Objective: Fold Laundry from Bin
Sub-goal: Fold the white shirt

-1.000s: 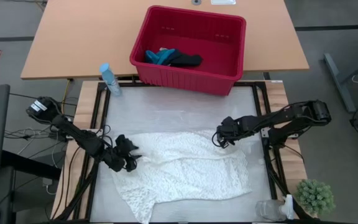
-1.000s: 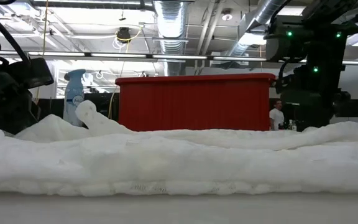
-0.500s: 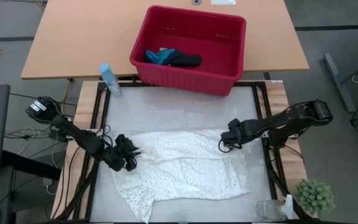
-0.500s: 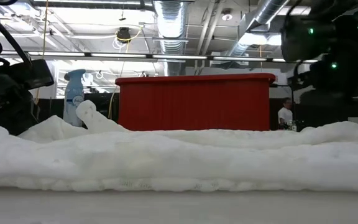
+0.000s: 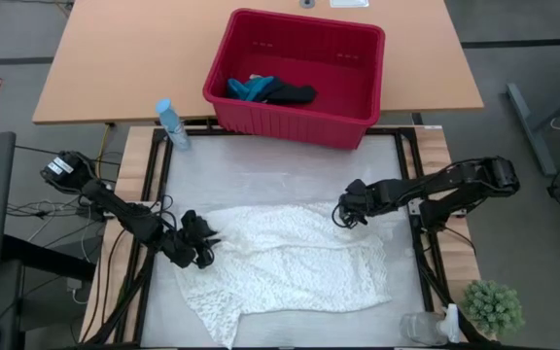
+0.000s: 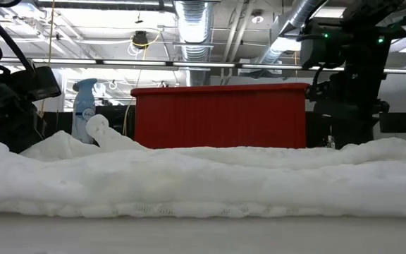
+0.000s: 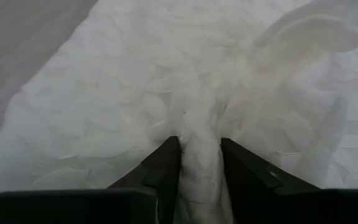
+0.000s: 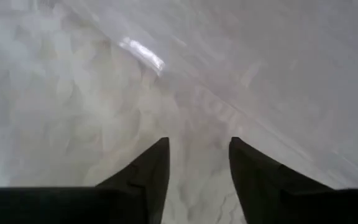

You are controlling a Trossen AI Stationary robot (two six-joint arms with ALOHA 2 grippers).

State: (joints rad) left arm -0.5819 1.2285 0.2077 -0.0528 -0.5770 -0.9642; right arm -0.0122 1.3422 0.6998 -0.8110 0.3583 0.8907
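step: spreading white cloth flat on table; left gripper pinching a ridge of its left edge | right gripper parted over far right corner, gripping nothing | advice: pulling corners apart evenly, low | bin behind, holding dark and teal pieces

No readable text, label, brand, number or sign anywhere. Printed label on the spray bottle (too small to read), well beyond the left gripper. Plain red walls on the bin, without print, far ahead of both grippers. Nothing legible among the ceiling pipes in the room behind.
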